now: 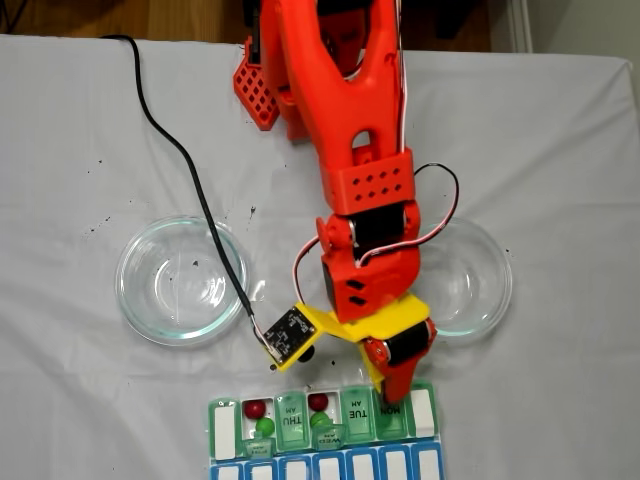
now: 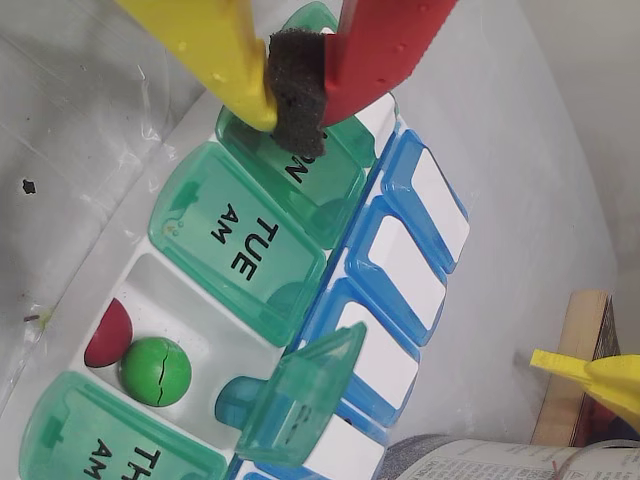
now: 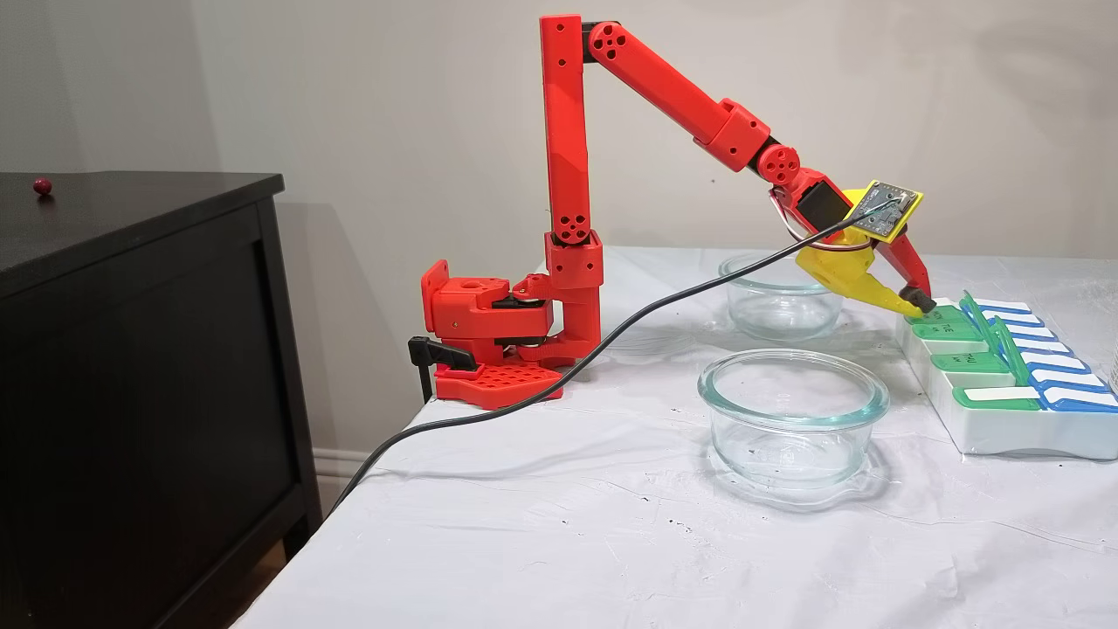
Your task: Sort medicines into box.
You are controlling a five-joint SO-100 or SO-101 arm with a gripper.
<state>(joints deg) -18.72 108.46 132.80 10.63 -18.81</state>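
Orange plastic makes up the arm, and in a fixed view from above its tool (image 1: 393,398) is seen lowered onto the pill box (image 1: 425,441) at the near edge of the counter (image 1: 80,150), over the lid marked MON. Two compartments further left in this view stand open; each is seen to hold a red ball (image 1: 256,408) and a green ball (image 1: 265,427). Two glass bowls (image 1: 180,280) lie behind the box, one on either side of the arm.

In the wrist view the yellow and red fingers are seen drawn together on a dark foam pad (image 2: 298,95); no ball can be made out between them, so the tool (image 2: 300,110) is judged closed on nothing but its own pad. The pad tip rests against the MON lid (image 2: 300,195), which lies shut. The TUE lid (image 2: 235,250) is shut just beside it, and past that an open compartment is shown with a green ball and a red ball touching.

In another fixed view, from the side, the tool (image 3: 915,301) is seen at the far end of the box, whose long axis runs toward the camera. The next move is judged to turn on the open compartment just past the TUE lid.
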